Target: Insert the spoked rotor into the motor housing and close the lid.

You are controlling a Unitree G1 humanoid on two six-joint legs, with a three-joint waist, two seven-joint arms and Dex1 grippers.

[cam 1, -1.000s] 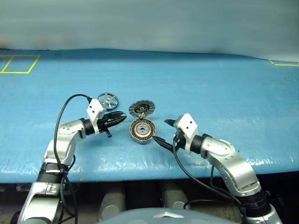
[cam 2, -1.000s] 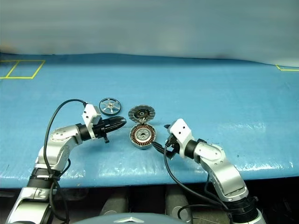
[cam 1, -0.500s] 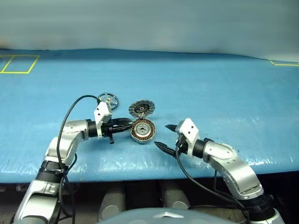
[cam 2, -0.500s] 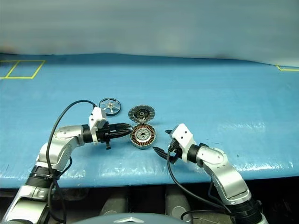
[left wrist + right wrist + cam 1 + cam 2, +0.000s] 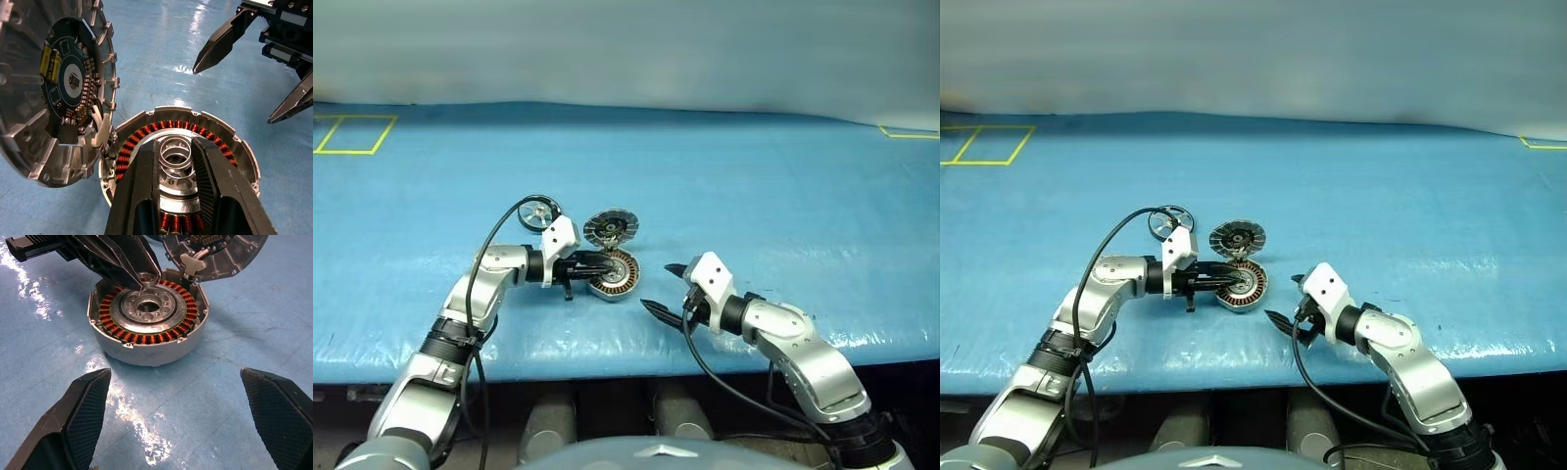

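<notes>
Blue table surface [image 5: 754, 186] with the motor assembly just left of the frame's centre in the head views. The motor housing [image 5: 613, 274], a shallow silver-rimmed cup with a ring of copper-brown windings, rests on the table; in the right wrist view [image 5: 149, 323] its central silver hub and bore are seen. The lid [image 5: 610, 229] stands open, hinged at the housing's far edge and tilted up, its dark inner face with a circuit board showing in the left wrist view [image 5: 58, 93]. The spoked rotor [image 5: 538, 211] lies on the table to the upper left of the housing, partly behind the left arm's cable, apart from the housing. The left gripper [image 5: 600, 262] reaches in from the left of the frame, its fingers over the housing's top; they are set narrowly and pinch a small metal ring [image 5: 175, 152] above the housing's hub. In the right wrist view the same fingertips [image 5: 132, 264] hold the ring at the hub's edge. The right gripper [image 5: 664, 286] sits to the lower right of the housing, near it but not touching, its fingers spread wide and empty, one fingertip [image 5: 83, 406] at each side of the wrist view with the housing between and beyond them.
</notes>
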